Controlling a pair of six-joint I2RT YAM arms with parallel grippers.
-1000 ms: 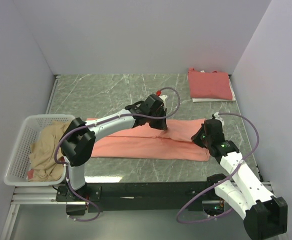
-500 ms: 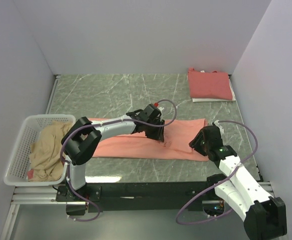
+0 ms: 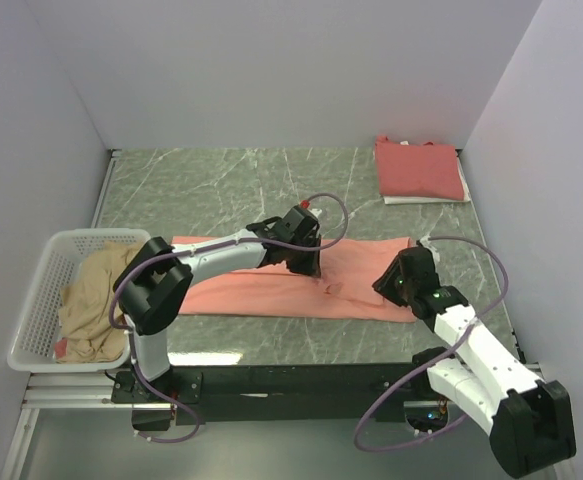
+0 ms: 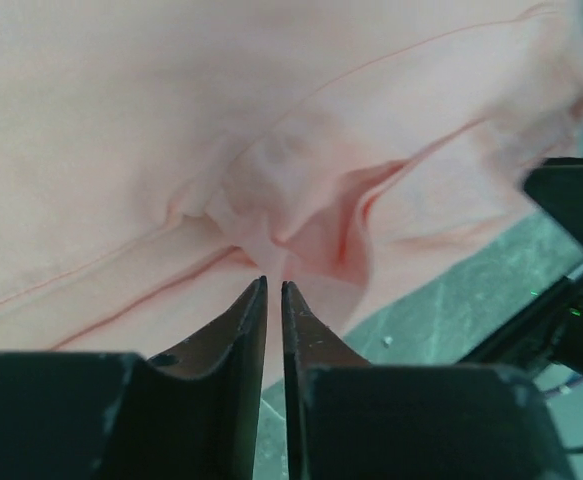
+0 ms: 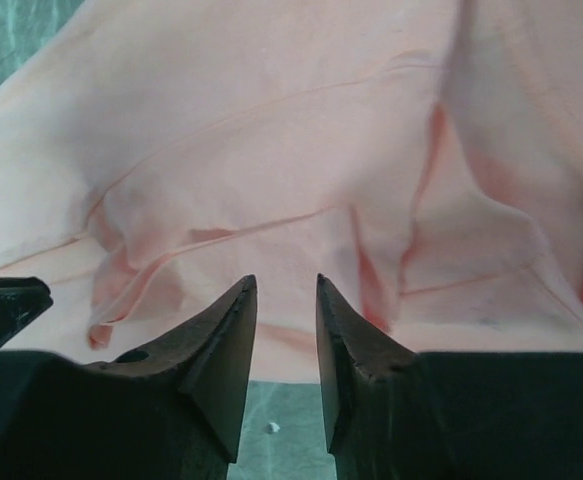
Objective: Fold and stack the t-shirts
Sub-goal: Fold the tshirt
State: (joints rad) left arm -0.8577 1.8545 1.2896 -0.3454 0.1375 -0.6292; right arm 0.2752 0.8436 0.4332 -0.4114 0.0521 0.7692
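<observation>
The salmon t-shirt (image 3: pixel 251 290) lies folded into a long band across the tabletop (image 3: pixel 211 185), running parallel to the near edge. The left tool (image 4: pixel 274 288) hangs over a puckered crease mid-band, its fingers pinched to a thin slit and gripping nothing I can see. The right tool (image 5: pixel 279 285) sits partly open and empty over the band's right end. A folded red shirt (image 3: pixel 420 168) rests in the far right corner.

Robot lab cell: white partition walls (image 3: pixel 271 70), marbled bench (image 3: pixel 211 185), alu frame (image 3: pixel 66 388).
</observation>
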